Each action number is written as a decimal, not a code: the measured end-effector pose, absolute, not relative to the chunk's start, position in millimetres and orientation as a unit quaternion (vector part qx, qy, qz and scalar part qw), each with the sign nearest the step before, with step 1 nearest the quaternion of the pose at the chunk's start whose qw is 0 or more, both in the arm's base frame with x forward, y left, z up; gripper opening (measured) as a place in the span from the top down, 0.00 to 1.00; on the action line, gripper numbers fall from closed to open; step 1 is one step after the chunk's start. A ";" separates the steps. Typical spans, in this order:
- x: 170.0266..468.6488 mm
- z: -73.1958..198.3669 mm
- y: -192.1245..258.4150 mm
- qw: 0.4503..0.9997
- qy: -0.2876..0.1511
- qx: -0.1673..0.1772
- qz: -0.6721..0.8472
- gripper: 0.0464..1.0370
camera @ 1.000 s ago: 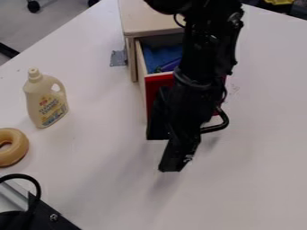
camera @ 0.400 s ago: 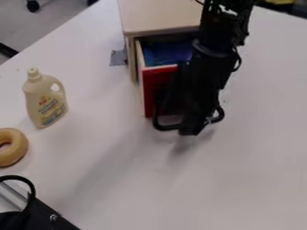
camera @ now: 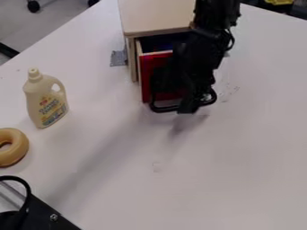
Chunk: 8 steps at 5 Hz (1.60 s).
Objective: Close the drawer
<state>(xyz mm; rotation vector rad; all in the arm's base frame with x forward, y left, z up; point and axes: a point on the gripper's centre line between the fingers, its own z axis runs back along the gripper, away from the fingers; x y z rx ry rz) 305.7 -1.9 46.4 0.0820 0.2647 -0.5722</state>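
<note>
On a white bench (camera: 240, 157), a tan ring (camera: 13, 158) is seen at the left edge; just beyond, a cream bottle (camera: 37, 90) is marked with a printed label (camera: 53, 109). Farther back, the black gripper (camera: 180, 101) is held before the red-fronted drawer (camera: 146, 81), its opening or closure impossible to tell. The drawer is partly pulled out of a pale wooden cabinet (camera: 157, 15).
</note>
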 end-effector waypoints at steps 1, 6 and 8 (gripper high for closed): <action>311.9 46.7 5.1 0.950 0.135 0.045 -0.276 0.04; 322.2 42.9 20.7 0.928 0.132 0.171 -0.303 0.04; 325.0 48.7 22.0 0.920 0.125 0.199 -0.313 0.04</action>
